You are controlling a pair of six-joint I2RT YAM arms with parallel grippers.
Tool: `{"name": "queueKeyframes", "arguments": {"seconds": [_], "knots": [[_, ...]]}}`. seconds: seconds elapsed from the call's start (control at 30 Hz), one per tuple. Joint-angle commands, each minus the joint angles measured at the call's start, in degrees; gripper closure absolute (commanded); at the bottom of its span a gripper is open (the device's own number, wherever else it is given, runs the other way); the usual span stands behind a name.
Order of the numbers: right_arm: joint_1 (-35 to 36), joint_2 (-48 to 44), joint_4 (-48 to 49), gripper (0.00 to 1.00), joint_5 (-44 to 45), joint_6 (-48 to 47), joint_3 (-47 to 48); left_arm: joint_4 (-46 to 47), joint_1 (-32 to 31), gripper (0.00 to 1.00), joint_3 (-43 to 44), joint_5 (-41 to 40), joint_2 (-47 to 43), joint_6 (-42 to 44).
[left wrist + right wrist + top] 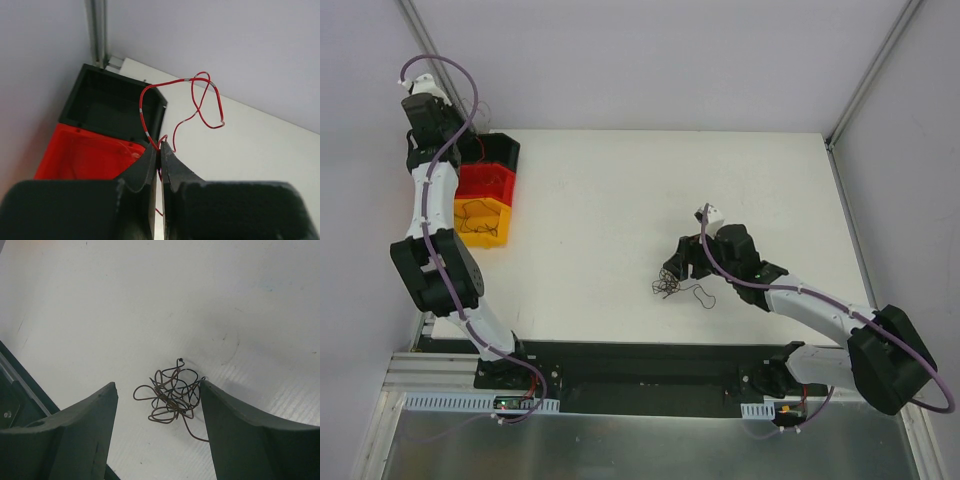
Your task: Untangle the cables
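Left gripper pinches one freed red wire just above the black bin, while right gripper, spread wide, straddles the brown-black tangle, yet to be untangled.

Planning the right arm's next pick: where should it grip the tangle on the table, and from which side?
Probably from the right, at a slant: the tangle lies flat on the table. Pinch the single loop sticking out at its edge, not the dense middle, so one wire comes free. The right pincer is open over it.
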Motion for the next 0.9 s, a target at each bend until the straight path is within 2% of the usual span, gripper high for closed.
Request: {"name": "queueKeyframes", "arguments": {"seconds": [0.0, 0.2, 0.33, 0.53, 0.87], "knots": [[-0.8, 0.0, 2.2, 0.31, -1.6, 0.7, 2.6, 8.2, 3.3, 1.00, -0.4, 2.5, 3.4, 4.7], [-1.8, 1.4, 2.7, 0.31, -2.3, 1.3, 2.6, 18.4, 7.0, 1.00, -5.1, 4.9, 5.5, 1.0], [-2.4, 2.6, 3.6, 0.31, -3.6, 2.3, 2.6, 19.7, 7.9, 1.00, -8.0, 5.1, 6.1, -0.5], [-2.6, 2.7, 5.1, 0.31, -4.6, 2.9, 1.9, 24.8, 9.3, 0.99, -18.5, 4.7, 3.8, -5.1], [-3.3, 2.9, 5.7, 0.31, -5.3, 3.5, 1.8, 8.0, 11.5, 1.00, -15.0, -7.3, 7.0, -18.5]]}}
